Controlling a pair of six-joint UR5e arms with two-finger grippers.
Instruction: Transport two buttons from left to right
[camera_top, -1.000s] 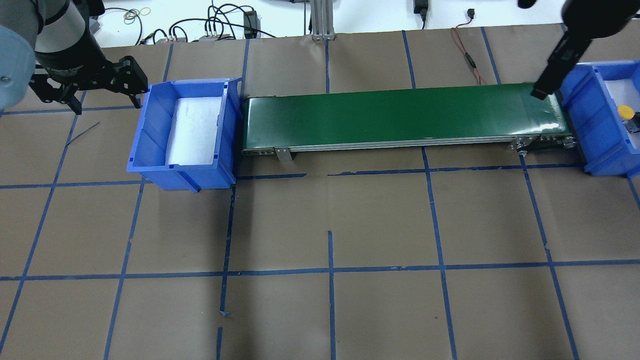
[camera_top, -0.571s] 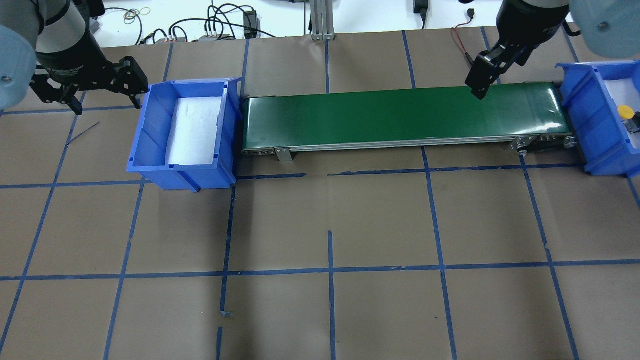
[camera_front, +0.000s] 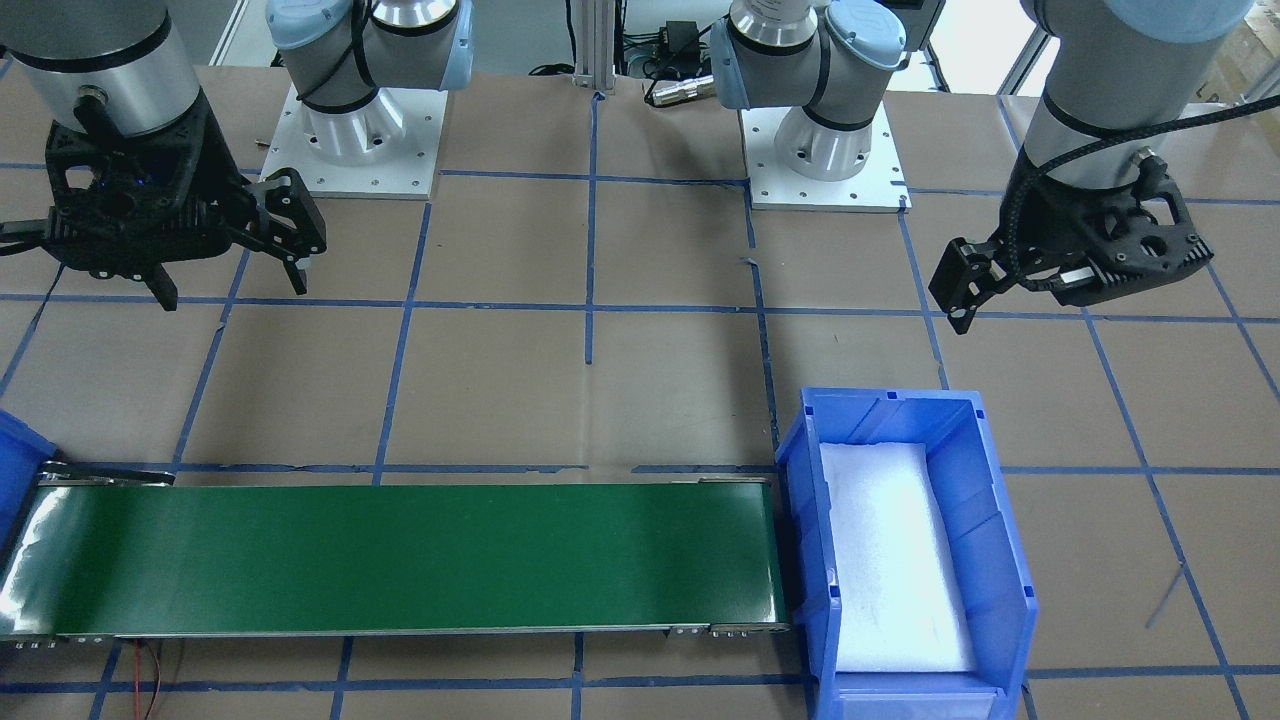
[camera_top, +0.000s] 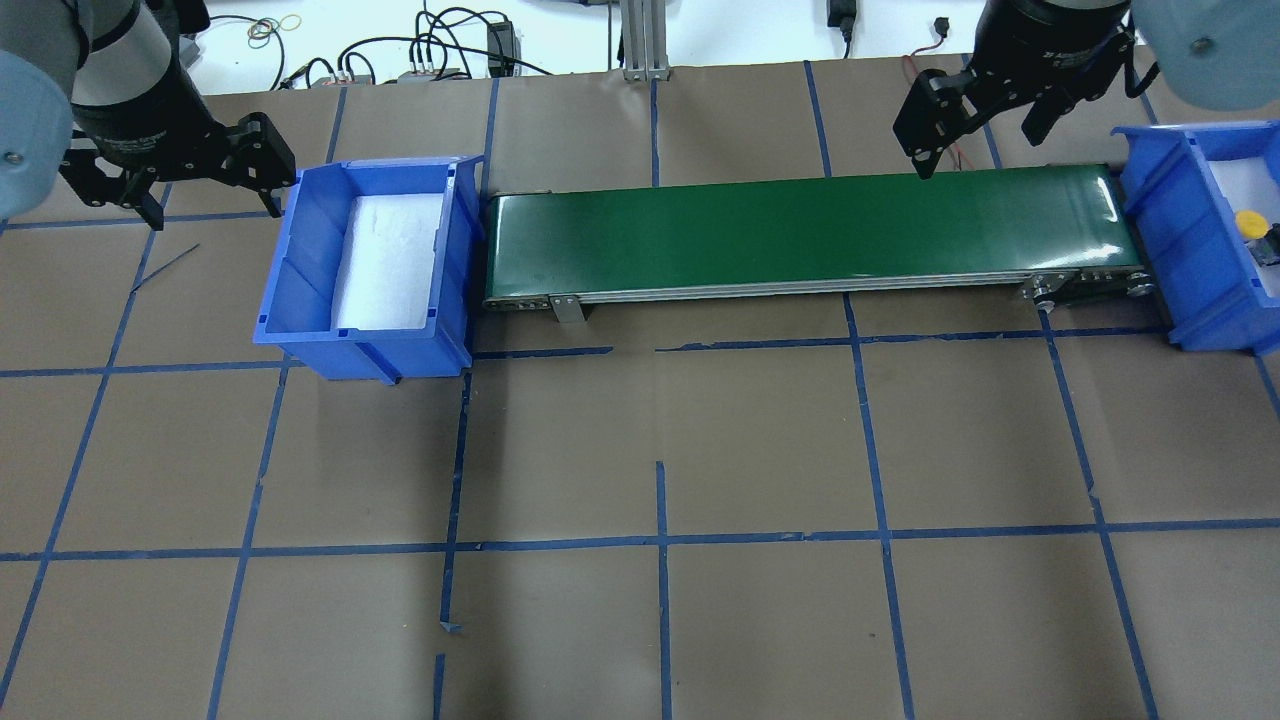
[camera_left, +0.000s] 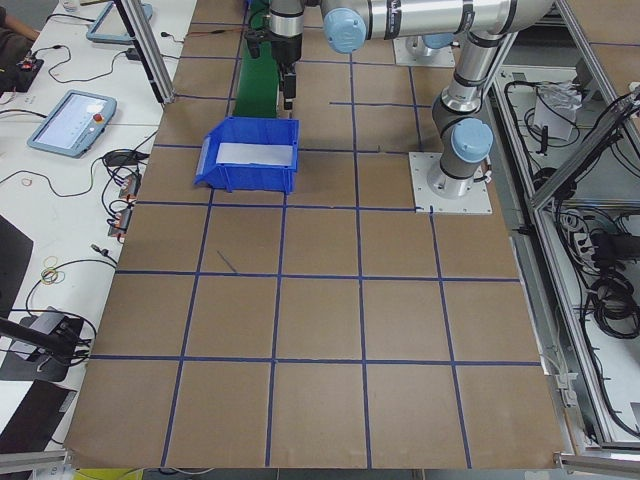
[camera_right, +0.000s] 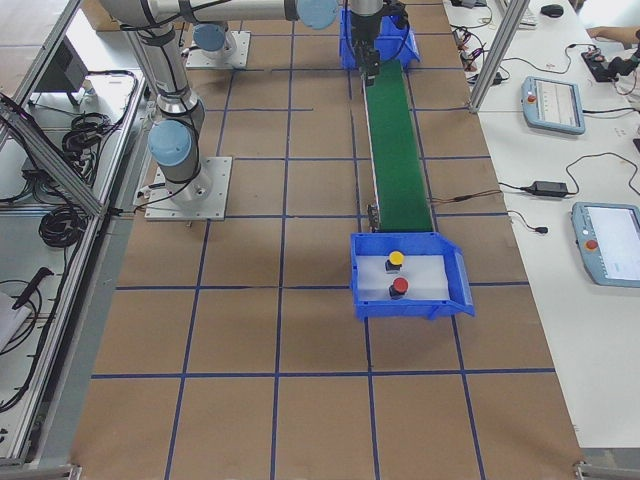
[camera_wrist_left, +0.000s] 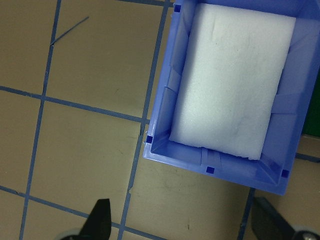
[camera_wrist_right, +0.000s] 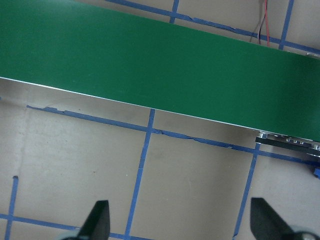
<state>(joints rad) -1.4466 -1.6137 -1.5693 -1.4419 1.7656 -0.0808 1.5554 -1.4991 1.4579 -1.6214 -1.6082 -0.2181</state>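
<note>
The yellow-capped push button (camera_right: 396, 258) and red-capped push button (camera_right: 399, 287) sit on white foam (camera_right: 428, 275) in the blue plastic bin (camera_right: 415, 308) at the green conveyor belt's (camera_top: 800, 228) 3 o'clock end, seen overhead; the 9 o'clock blue bin (camera_top: 300, 250) holds foam only; left gripper (camera_top: 217, 215) and right gripper (camera_top: 978, 140) hover empty, fingers spread; transport looks complete, so arms should park high, clear of bin walls; no legible writing.

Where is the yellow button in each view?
Front-facing: not in it.
Overhead: yellow button at the right edge, inside the blue bin.
Exterior left: not visible.
Exterior right: centre, same bin, beside the red button.
Left wrist: not in it.
Right wrist: not in it.
Landmark: the green conveyor belt ends at that bin.
</note>
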